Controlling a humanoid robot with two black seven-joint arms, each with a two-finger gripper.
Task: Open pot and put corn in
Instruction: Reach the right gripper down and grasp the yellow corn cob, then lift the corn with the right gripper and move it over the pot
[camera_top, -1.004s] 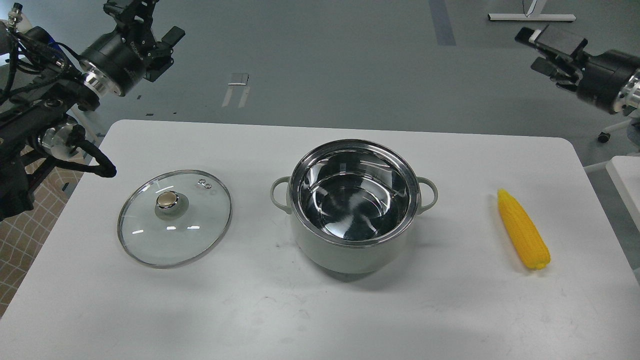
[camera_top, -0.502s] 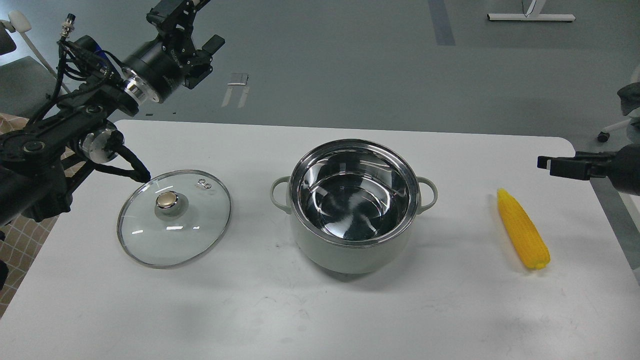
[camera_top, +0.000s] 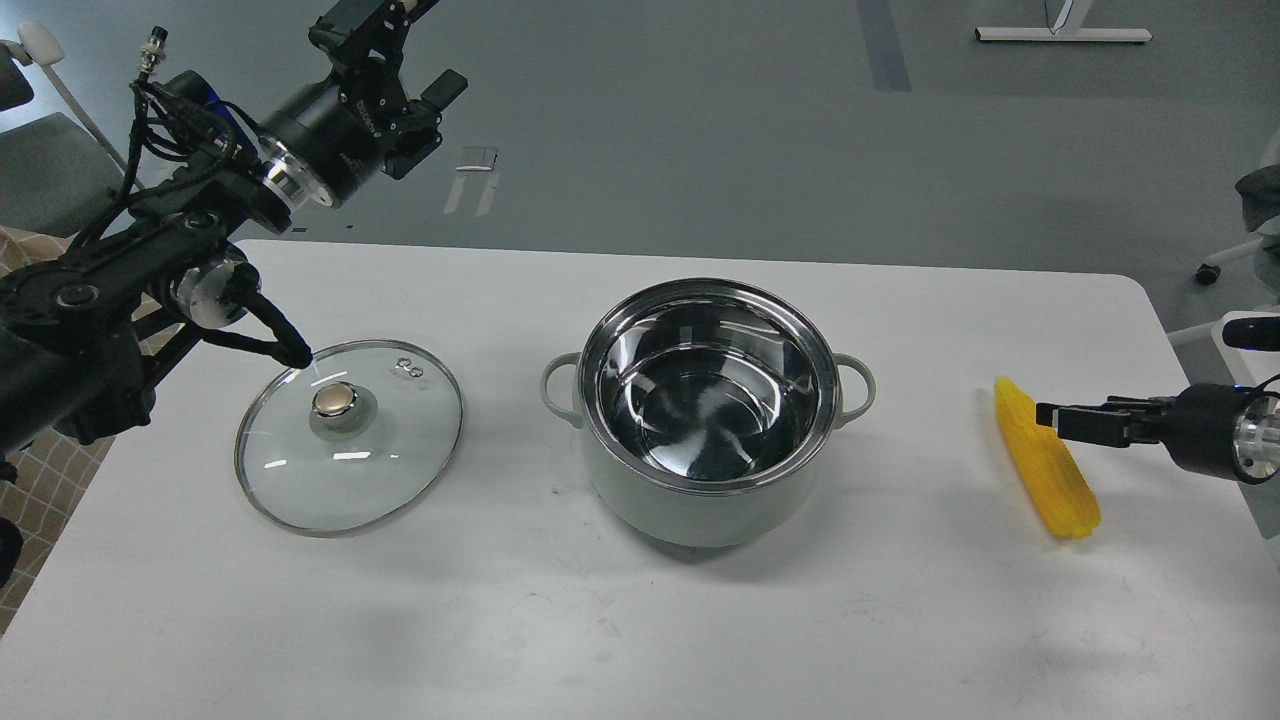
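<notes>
The pot (camera_top: 700, 510) stands open in the middle of the white table, its steel inside empty. Its glass lid (camera_top: 350, 470) lies flat on the table to the left, brass knob up. The corn (camera_top: 1060, 490) lies on the table at the right, pointed end away from me. My right gripper (camera_top: 1050, 414) comes in from the right, low and slanting down, with its tip over the upper part of the corn; it is seen edge-on and its fingers cannot be told apart. My left gripper (camera_top: 400, 50) is open and empty, high above the table's far left.
The white table (camera_top: 600, 620) has rounded far corners. A cable loop of the left arm (camera_top: 285, 340) hangs just over the lid's far rim. A chair (camera_top: 40, 170) stands off the table at the far left. Grey floor lies beyond.
My right gripper has come down from high at the far right and moved left to the corn's upper end. My left arm has swung right. Pot, lid and corn have not moved.
</notes>
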